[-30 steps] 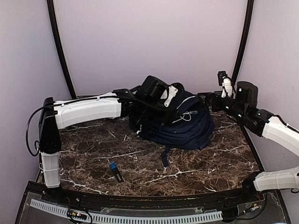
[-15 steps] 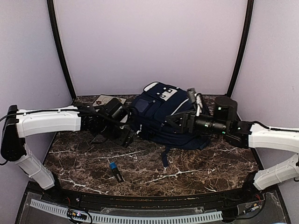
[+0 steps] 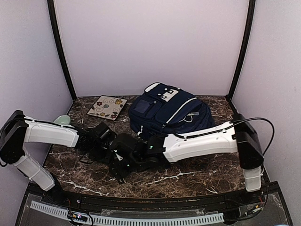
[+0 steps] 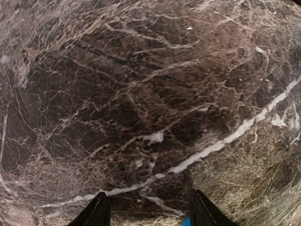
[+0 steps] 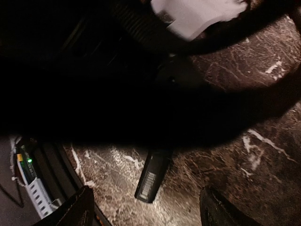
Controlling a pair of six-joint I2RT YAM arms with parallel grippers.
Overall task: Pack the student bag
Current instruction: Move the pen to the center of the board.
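Navy fabric backpack (image 3: 169, 110) with white stripes on dark marble tabletop (image 3: 211, 170)
Left gripper (image 4: 148, 209) jaws apart, empty — right gripper (image 5: 148, 207) jaws wide above slim black stick (image 5: 153, 176)

A dark brown marble-patterned tabletop (image 3: 211, 169), veined in white, forms the floor of a small booth. Plain pale lilac walls close it in on three sides: a far wall (image 3: 150, 42), a left wall (image 3: 23, 56) and a right wall (image 3: 277, 56). Two thin black poles rise from the far corners, the left pole (image 3: 60, 49) and the right pole (image 3: 242, 47), each slanting outward toward the top. A black curved rail (image 3: 188, 195) runs along the near edge. Just below it lies a white slotted strip (image 3: 155, 220), possibly a cable duct. Light falls soft and even on the walls.
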